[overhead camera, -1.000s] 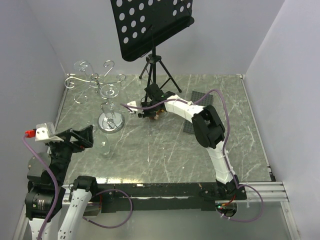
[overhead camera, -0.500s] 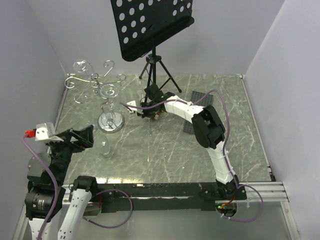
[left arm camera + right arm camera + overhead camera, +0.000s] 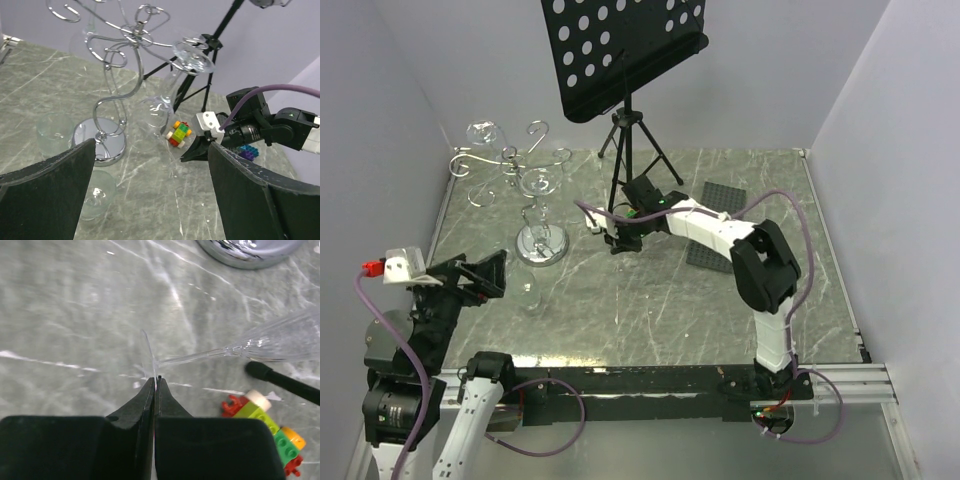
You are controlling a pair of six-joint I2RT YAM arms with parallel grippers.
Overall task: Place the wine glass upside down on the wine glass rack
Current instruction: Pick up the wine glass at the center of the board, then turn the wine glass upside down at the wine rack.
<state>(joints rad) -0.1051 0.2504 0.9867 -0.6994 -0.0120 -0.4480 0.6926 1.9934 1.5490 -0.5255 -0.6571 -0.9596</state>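
Observation:
A clear wine glass [image 3: 280,340] lies on its side on the marble table, with its stem running right to the bowl. My right gripper [image 3: 156,380] is shut on the thin edge of its foot [image 3: 146,351], low over the table beside the tripod [image 3: 620,244]. The chrome wine glass rack [image 3: 510,160] stands at the back left, and its round base [image 3: 102,145] shows in the left wrist view. Two glasses hang upside down from hook arms. My left gripper [image 3: 150,190] is open and empty at the near left, well away from the rack.
A black music stand [image 3: 620,50] on a tripod stands behind the right gripper. A toy car built of coloured bricks [image 3: 179,133] lies by the tripod's foot. Two more glasses [image 3: 97,192] [image 3: 52,135] stand near the rack base. A dark baseplate [image 3: 720,200] lies at the back right.
The right gripper's jaws have shut on the glass foot. Its gripper moved slightly right and nearer, and its elbow swung right. The left arm barely shifted.

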